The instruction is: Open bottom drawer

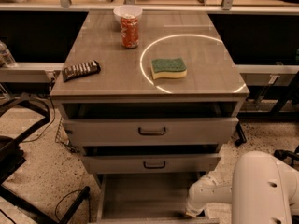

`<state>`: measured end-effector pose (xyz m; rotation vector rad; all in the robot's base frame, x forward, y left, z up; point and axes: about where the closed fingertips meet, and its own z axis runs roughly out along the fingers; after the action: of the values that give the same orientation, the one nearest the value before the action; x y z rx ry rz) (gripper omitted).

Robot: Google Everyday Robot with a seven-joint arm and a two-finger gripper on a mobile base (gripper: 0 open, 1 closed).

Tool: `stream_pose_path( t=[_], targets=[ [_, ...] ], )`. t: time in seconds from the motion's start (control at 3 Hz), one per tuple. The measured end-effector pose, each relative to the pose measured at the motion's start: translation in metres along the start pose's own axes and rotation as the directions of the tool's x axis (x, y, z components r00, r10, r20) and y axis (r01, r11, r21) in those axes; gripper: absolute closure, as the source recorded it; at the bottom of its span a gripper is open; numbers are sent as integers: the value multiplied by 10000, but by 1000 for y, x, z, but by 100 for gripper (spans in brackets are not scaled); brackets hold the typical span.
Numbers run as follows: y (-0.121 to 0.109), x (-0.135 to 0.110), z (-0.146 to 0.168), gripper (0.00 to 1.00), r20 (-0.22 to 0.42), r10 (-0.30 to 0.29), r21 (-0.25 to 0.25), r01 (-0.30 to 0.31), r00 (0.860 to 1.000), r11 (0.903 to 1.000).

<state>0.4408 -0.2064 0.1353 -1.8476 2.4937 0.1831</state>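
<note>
The bottom drawer [145, 195] of the grey-brown cabinet is pulled far out, and its plain grey inside shows below the two upper fronts. Its front and handle lie at the frame's lower edge, mostly out of view. My white arm comes in from the lower right, and my gripper [190, 212] is low at the drawer's front right, by its near rim. The mid-sized drawer [152, 164] and the top, widest drawer [152, 131] each stand slightly open, with dark bar handles.
On the cabinet top [107, 85] lie a green-and-yellow sponge [168, 67], a red can [130, 31], a white bowl [127, 13] and a dark remote-like bar [81, 70]. A black chair base [18, 148] and cables are on the floor at the left.
</note>
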Motion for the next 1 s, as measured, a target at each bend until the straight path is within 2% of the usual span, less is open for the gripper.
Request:
stream_pose_path(
  t=[0.33, 0.67, 1.0],
  targets=[
    [4, 4, 8, 100, 56, 168, -349, -166, 9998, 9993],
    [39, 26, 6, 100, -223, 502, -921, -521, 9985, 9944],
    [39, 26, 6, 100, -223, 502, -921, -521, 9985, 9944]
  ],
)
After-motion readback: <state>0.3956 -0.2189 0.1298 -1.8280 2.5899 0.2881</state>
